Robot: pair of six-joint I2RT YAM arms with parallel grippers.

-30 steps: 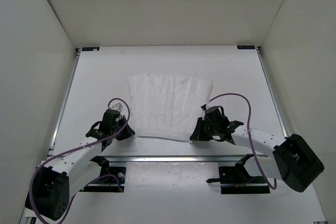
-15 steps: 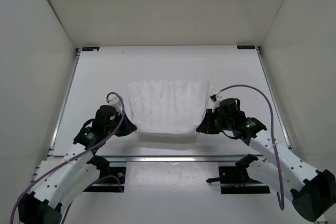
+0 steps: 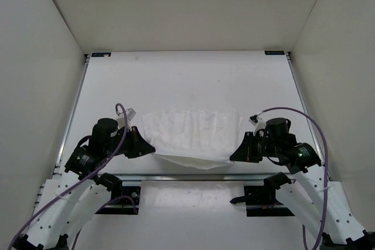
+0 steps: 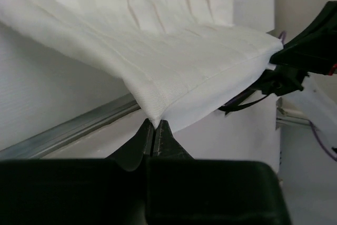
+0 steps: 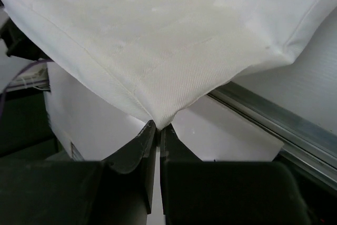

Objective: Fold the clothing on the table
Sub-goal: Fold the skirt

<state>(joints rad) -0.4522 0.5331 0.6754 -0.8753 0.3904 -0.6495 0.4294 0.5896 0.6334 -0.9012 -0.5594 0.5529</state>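
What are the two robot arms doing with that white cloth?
They are working on folding the clothing. The left gripper pinches one near corner and the right gripper pinches the other, holding that edge up off the table. The edge sags a little between them. No fold shows yet.

Each held corner tip of the clothing point(image 4: 179, 72) vanishes between closed jaws, left gripper point(image 4: 154, 133) and right gripper point(image 5: 158, 130) alike. The 2 wrist views crop it at the top edge.
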